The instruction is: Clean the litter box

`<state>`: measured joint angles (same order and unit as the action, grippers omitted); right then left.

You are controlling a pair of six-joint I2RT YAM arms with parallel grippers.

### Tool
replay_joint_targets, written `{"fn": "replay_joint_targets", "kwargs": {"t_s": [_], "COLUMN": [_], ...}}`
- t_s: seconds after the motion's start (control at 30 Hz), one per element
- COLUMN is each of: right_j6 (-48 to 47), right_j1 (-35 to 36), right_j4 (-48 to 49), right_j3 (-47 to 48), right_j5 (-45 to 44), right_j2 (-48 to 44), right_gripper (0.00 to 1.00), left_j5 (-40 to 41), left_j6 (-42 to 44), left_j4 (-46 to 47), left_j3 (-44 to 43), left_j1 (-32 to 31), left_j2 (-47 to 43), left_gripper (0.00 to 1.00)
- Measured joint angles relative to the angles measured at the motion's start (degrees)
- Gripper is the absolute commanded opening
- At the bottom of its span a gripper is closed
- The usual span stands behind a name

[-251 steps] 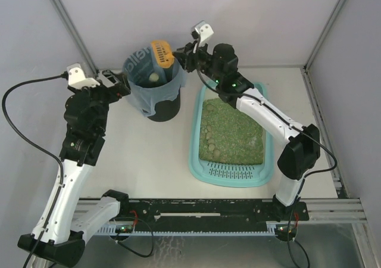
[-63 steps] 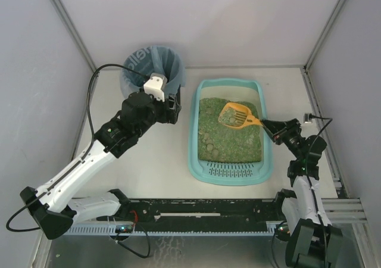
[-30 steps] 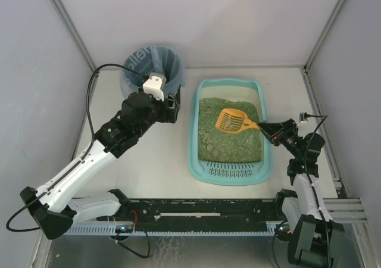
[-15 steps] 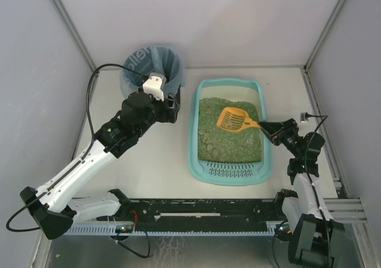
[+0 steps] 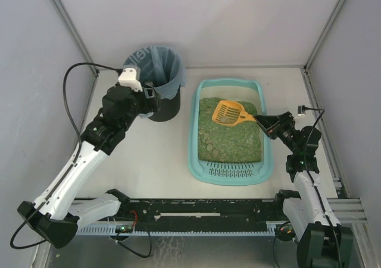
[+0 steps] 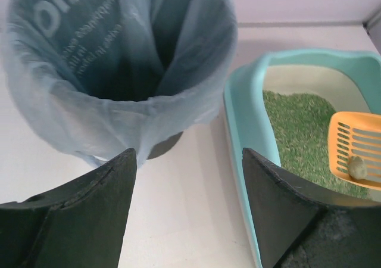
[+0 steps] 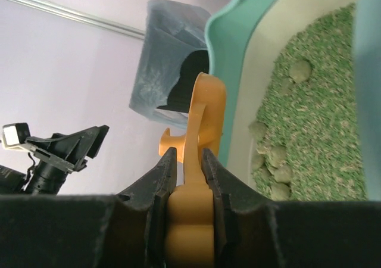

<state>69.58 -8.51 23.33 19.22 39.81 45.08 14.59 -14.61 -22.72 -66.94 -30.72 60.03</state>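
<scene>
The litter box (image 5: 193,138) is a light-teal tray holding green litter, with its grille (image 5: 233,171) at the near end. Several clumps (image 7: 300,70) lie on the litter. My right gripper (image 5: 266,122) is shut on the handle of the orange scoop (image 5: 227,112), which hangs over the far part of the litter. One clump (image 6: 358,168) sits in the scoop (image 6: 356,149). In the right wrist view both fingers (image 7: 164,178) press the orange handle (image 7: 195,125). My left gripper (image 5: 156,94) stands open and empty beside the bin, over bare table (image 6: 187,161).
A round black bin (image 5: 156,71) lined with a blue bag (image 6: 119,59) stands at the back, left of the tray rim (image 6: 238,119). Enclosure walls close in the back and both sides. The bin (image 7: 172,65) shows beyond the tray's rim (image 7: 226,36).
My left arm has swung left and back, so its gripper now sits at the bin's near-left side. The right gripper has carried the scoop slightly up and toward the tray's far end.
</scene>
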Motion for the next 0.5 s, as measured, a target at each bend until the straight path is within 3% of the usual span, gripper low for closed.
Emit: {"fn": "replay_joint_targets", "kwargs": {"t_s": [0.27, 0.5], "right_j6": [0.7, -0.6], "right_j1": [9.4, 19.4], "right_j4": [-4.0, -5.1], "right_j3": [10.7, 27.5], "right_j5": [-11.7, -20.3], "right_j2": [3.0, 16.0], "right_gripper": [0.01, 0.02], "left_j5": [1.2, 2.5], "left_j6": [-0.9, -1.4], "left_j4": [1.3, 1.6], "left_j3": [0.6, 1.6], "left_j1": [7.2, 8.8], "left_j2": [-4.7, -5.9], "left_gripper": [0.77, 0.77]}}
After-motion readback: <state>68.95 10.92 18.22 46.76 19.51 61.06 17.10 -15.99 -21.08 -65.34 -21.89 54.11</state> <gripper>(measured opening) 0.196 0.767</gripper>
